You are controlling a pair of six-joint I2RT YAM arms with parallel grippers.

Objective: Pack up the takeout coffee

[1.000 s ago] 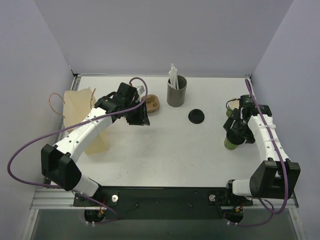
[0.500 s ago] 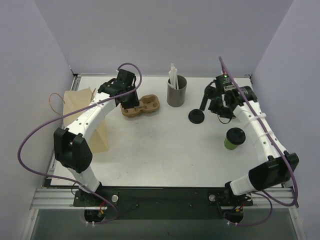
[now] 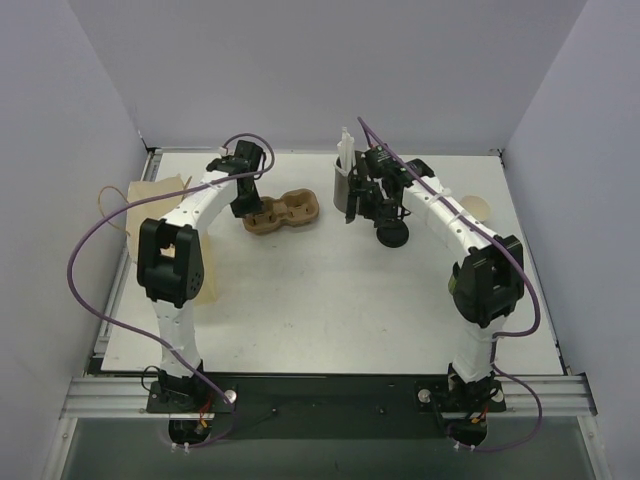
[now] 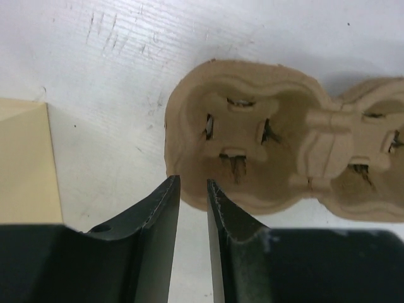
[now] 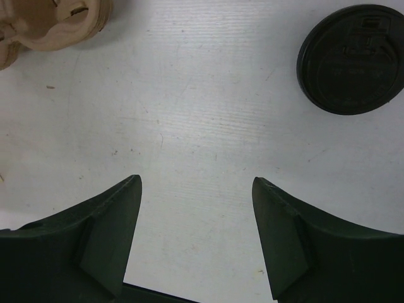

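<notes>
L gripper (image 4: pixel 192 182) is hovering, jaws narrow, at the rim of the cardboard tray (image 4: pixel 252 126), R gripper (image 5: pixel 196 183) is hanging wide & empty over the bench (image 5: pixel 189 113) near the black lid (image 5: pixel 351 59), green cup (image 3: pixel 453 286) sitting mostly hidden by R elbow.

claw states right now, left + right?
Left claw: barely open, holding nothing.
Right claw: wide open, holding nothing.

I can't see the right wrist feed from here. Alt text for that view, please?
The right gripper, jaws apart and empty, hangs above the white table. A round black plastic lid lies flat at upper right; the edge of a tan moulded-pulp cup carrier shows at upper left.
</notes>
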